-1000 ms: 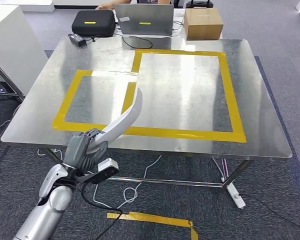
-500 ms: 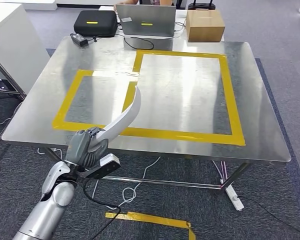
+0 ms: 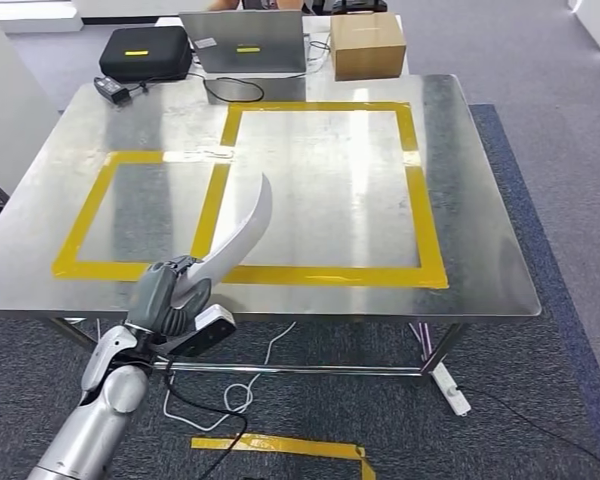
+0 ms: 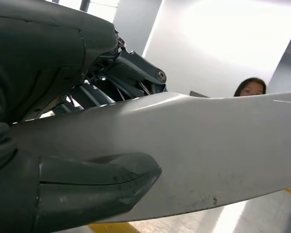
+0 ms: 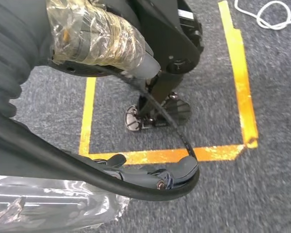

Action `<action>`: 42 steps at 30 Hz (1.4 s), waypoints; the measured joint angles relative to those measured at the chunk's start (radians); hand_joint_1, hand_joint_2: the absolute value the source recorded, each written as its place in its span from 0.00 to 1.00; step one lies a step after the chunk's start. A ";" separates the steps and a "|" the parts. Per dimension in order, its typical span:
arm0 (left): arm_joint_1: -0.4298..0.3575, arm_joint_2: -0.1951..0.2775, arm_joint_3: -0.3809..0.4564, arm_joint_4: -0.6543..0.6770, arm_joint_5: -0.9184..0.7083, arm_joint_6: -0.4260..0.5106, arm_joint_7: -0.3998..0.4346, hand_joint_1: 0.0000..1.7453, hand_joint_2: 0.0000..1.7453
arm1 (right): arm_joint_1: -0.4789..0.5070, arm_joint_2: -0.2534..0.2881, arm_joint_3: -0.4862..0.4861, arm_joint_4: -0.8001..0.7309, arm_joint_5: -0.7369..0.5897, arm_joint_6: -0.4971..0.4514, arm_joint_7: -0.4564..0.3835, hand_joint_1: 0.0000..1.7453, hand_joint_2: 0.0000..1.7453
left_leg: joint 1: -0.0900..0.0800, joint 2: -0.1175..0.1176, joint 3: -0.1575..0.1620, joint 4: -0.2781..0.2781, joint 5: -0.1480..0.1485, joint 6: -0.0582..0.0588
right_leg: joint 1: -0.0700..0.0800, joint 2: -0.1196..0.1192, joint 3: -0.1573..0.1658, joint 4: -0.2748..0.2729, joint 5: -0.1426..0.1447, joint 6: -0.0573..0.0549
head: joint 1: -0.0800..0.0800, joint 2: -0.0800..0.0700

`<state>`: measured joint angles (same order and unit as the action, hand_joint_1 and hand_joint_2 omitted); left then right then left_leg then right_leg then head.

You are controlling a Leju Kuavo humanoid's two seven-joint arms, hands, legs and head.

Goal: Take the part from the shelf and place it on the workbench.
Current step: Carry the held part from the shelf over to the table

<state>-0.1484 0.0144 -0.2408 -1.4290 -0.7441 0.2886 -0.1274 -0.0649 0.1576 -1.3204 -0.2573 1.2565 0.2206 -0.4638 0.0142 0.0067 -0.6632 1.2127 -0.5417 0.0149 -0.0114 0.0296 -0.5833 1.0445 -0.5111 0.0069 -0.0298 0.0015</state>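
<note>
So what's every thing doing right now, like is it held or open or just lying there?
white curved part: held up by the left hand, not yet on the table
steel workbench: nothing lying inside its yellow tape frames
laptop: open, at the far edge
black case: closed, lying flat
cardboard box: closed
right hand: hanging over the carpet, fingers unclear

You will find no legible text, brand, number or sign anywhere in these views. The black zippered case (image 3: 136,53) behind the steel desk (image 3: 470,250) and the grey laptop lid (image 3: 244,42) each carry a short yellow strip, but neither strip shows letters you could read. A small pale sticker (image 3: 205,43) on the laptop lid is too small to make out.
</note>
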 joint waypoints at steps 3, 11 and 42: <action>-0.003 0.000 0.004 0.004 0.001 0.002 0.001 1.00 1.00 | -0.002 0.002 0.002 0.003 -0.001 0.001 0.000 0.00 1.00 | -0.021 -0.012 0.045 -0.134 0.072 0.042 | 0.005 0.007 0.007 -0.003 -0.007 0.003 | 0.006 0.000; -0.007 -0.001 0.007 0.017 0.001 0.008 0.008 1.00 1.00 | -0.003 -0.002 0.007 0.004 -0.004 0.001 0.002 0.00 1.00 | -0.015 -0.005 0.090 -0.210 0.066 0.027 | 0.001 -0.020 -0.102 0.182 -0.095 0.037 | 0.013 0.000; -0.039 -0.001 0.052 0.102 -0.046 0.051 0.063 1.00 1.00 | -0.002 -0.008 0.042 0.004 -0.009 -0.005 0.008 0.00 1.00 | -0.009 -0.004 0.080 -0.208 0.074 0.023 | 0.001 -0.021 -0.103 0.207 -0.110 0.036 | 0.007 0.000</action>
<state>-0.1878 0.0130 -0.1891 -1.3273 -0.7898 0.3398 -0.0649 -0.0673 0.1495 -1.2786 -0.2535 1.2475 0.2154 -0.4562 0.0057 0.0031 -0.5828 1.0051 -0.4673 0.0376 -0.0102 0.0083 -0.6865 1.2517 -0.6210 0.0427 -0.0227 0.0015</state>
